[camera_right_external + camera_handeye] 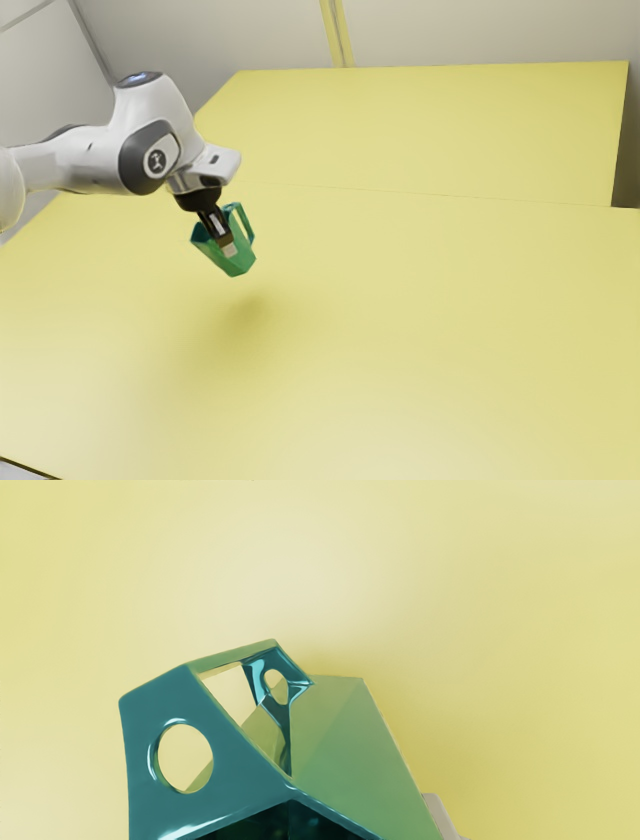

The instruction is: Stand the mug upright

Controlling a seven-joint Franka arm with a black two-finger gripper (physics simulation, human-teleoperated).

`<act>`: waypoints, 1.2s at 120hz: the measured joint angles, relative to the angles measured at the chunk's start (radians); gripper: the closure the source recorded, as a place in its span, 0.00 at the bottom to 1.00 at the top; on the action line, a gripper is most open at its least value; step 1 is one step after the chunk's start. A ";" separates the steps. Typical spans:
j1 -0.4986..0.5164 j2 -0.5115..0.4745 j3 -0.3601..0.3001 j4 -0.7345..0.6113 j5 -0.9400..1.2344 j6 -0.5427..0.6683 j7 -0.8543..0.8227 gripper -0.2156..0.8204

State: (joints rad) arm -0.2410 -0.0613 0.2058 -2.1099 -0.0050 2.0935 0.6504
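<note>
In the exterior view the green mug (238,260) is held clear of the yellow worktop (450,330), its shadow (243,318) lying apart from it, beneath the mug. It leans well over: the mouth (200,235) faces up and toward the exterior view's left, the base slants down toward the exterior view's right, and the handle (247,224) is on the mug's upper side. The tool (229,247) reaches down to the mug, one finger lying along its near wall; as the mug hangs in the air, I judge the tool closed on its body, though the second contact is hidden. In the wrist view a pale fingertip (438,812) lies against the outside of the mug's flat wall, away from the handle, whose broad plate has a round hole (185,758) through it. The walls look stiff and glossy, so I expect a fairly light, rigid piece that won't give under a squeeze but could slip or swivel between the pads. The flat facets of the body offer the best hold; the handle is thinner and off to one side, and a grip there would let the weight swing. The base should be levelled and resting before the hold is loosened, or the mug may topple.
</note>
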 joint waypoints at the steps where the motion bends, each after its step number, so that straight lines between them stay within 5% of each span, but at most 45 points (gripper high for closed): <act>1: -0.001 0.002 -0.002 0.000 0.004 0.001 -0.005 0.97; 64: 0.013 0.052 -0.068 -0.049 0.216 0.003 -0.277 0.96; 144: -0.023 0.131 -0.076 -0.044 0.194 0.011 -0.455 0.96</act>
State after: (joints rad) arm -0.2645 0.0693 0.1301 -2.1540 0.1893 2.1041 0.1949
